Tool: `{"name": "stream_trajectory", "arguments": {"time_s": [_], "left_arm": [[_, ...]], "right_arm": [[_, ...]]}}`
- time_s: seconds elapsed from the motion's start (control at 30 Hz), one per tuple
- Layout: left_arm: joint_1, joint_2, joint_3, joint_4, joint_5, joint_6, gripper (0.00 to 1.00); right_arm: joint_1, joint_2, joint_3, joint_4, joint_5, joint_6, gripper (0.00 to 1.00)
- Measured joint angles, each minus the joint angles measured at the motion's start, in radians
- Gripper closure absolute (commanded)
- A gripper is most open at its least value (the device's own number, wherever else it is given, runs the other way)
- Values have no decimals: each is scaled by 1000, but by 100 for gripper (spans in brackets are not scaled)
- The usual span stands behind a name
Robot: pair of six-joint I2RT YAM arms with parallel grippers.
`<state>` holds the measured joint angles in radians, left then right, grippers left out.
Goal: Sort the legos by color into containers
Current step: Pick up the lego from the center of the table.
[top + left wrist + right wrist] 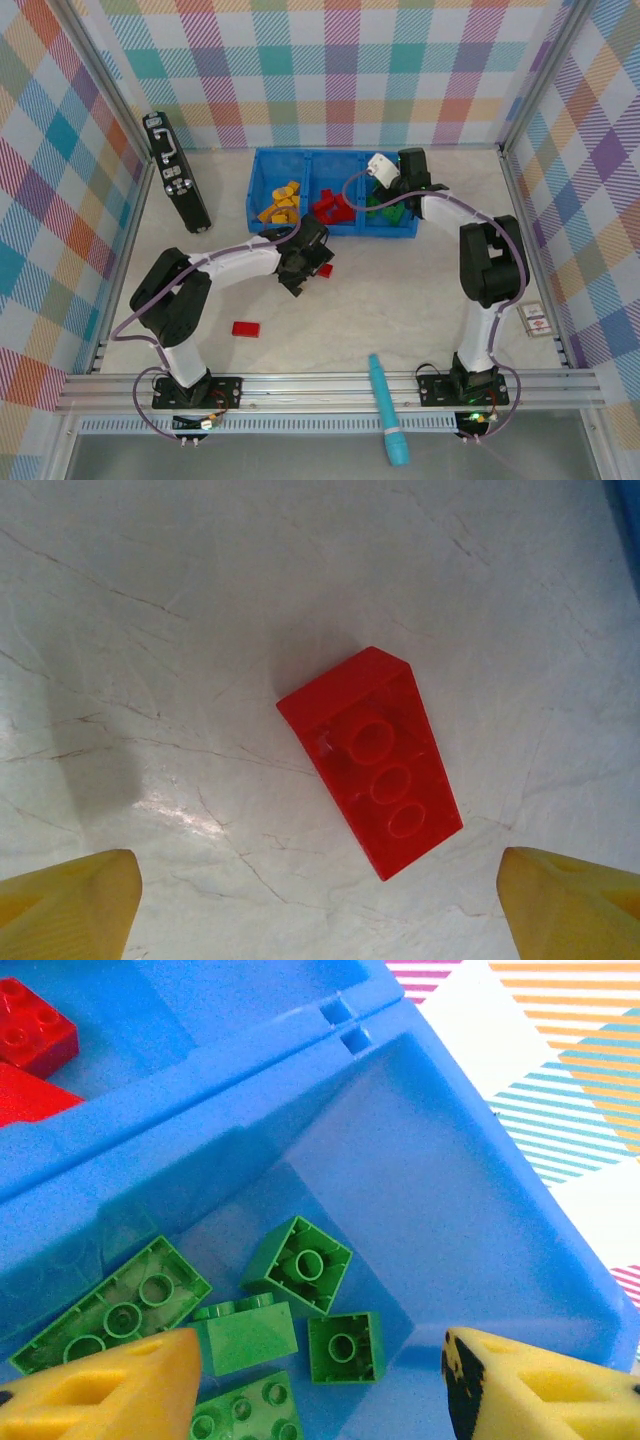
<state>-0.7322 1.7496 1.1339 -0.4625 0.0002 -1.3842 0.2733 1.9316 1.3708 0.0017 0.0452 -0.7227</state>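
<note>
Left hand (320,910) gapes wide over glossy upturned red brick (372,760); right hand (322,1375) parted, seemingly empty.

Green legos (300,1260) in blue compartment (450,1190); red legos (35,1030) beyond divider (200,1075); pincer (320,1390) spread, empty.

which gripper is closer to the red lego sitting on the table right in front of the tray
Left. The left gripper hangs open directly above the red lego. The right gripper is away over the tray, above the green legos.
</note>
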Motion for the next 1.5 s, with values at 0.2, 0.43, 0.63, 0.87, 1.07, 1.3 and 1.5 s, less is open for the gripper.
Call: {"name": "stream_trajectory", "arguments": {"time_s": [0.2,0.43,0.63,0.87,1.07,1.3,1.5], "left_arm": [[-3,69,13,50,-30,-46,20],[-18,119,49,43,-56,-84,34],[-20,122,48,5,-62,-96,56],[-23,121,51,-10,-61,-93,69],[-33,150,120,-80,-75,18,73],[-66,187,430,-214,-163,277,70],[-44,148,593,-241,-238,439,68]], "right_arm": [[0,-56,0,-4,-33,2,37],[-4,-84,34,-27,-56,2,37],[-6,-87,34,-48,-62,5,36],[-16,-88,34,-58,-64,5,36],[-19,-95,28,-72,-64,5,36],[-19,-209,-45,-93,-74,45,34],[-19,-375,-123,-108,-111,146,24]]}}
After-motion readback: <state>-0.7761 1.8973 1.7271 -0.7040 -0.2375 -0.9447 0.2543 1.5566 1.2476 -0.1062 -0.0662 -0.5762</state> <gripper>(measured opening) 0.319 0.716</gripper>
